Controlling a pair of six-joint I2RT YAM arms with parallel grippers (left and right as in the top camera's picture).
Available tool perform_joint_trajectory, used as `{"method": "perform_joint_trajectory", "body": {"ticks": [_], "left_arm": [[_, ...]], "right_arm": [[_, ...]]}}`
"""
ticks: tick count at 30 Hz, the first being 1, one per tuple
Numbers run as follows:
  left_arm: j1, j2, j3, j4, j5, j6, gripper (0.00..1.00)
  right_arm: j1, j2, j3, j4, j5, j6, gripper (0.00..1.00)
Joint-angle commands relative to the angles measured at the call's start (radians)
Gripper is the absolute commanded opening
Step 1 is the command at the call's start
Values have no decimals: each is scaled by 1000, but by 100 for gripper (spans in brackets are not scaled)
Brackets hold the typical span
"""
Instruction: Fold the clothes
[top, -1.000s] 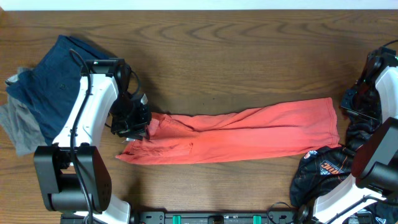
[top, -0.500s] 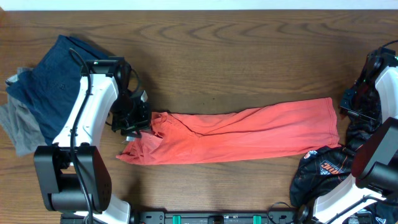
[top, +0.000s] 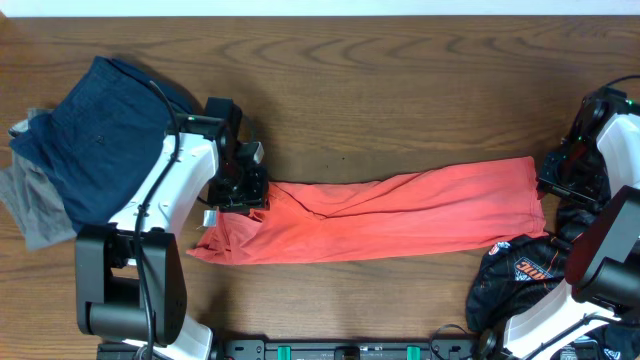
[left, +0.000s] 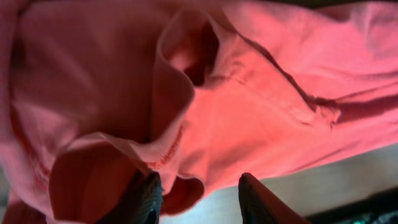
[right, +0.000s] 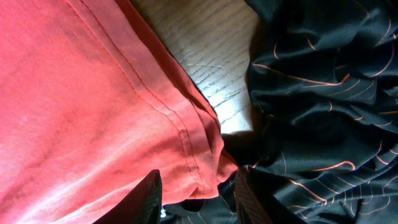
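Navy garment lay heaped at the left of the table. Left gripper sat at the left end of the coral-red T-shirt, jaws parted, a loose hem fold between them, unpinched. The shirt lay as a long band across table centre. Right gripper sat over its right hem, jaws likewise parted. Black garment lay just beside.

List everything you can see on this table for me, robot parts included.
T-shirt: one, coral-red, long strip across the table's middle.
Navy garment: one, dark blue, crumpled at far left.
Grey garment: one, grey, partly under the navy garment.
Black garment: one, black with orange print, right near corner.
Table: one, brown wood.
Left gripper: one, black, open over the T-shirt's left end.
Right gripper: one, black, open at its right end.
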Motion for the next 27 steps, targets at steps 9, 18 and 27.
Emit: {"method": "perform_joint_trajectory", "body": {"ticks": [9,18,27], "left_arm": [[-2,-7,-7,7,-61,-20,39],[-61,-58,-7,14,-10,-12,34],[-174,-23,-7,143,-253,-13,34]], "right_arm": [[-7,-19,-5,13,-6,-8,37],[-7,-19,-5,20,-6,-7,37],[-7,-19,-5,13,-6,-7,37]]}}
